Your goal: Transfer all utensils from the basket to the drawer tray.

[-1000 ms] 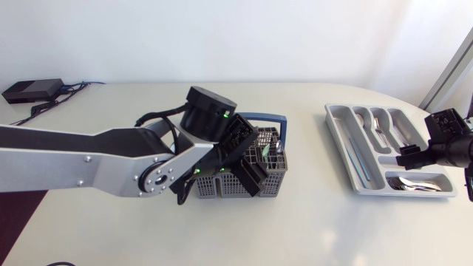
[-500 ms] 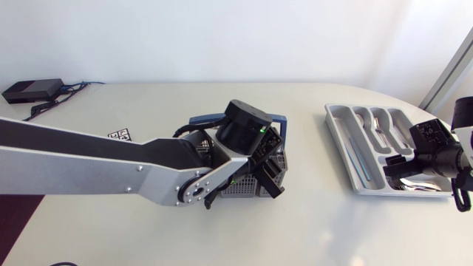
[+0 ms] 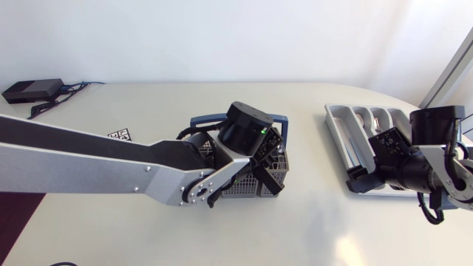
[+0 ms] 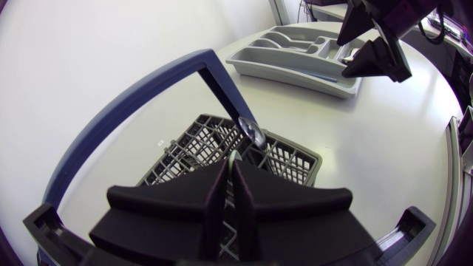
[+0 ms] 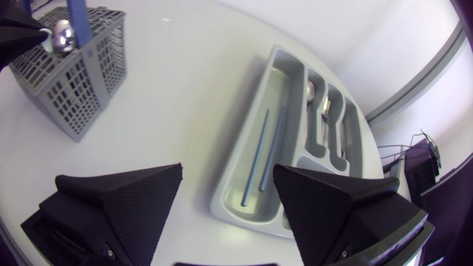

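Observation:
The grey mesh basket with a blue handle stands mid-table. My left gripper is just above it. In the left wrist view the gripper is shut on the thin handle of a spoon that stands up out of the basket. The grey drawer tray lies at the right and holds several utensils, spoons among them. My right gripper hovers open over the tray's near left corner, its fingers empty above the tray.
A black box with cables sits at the back left of the table. A small printed marker lies beside my left arm. Bare tabletop separates basket and tray.
My left gripper has shut on the spoon's handle. My right arm has moved left over the tray's near left corner, still open.

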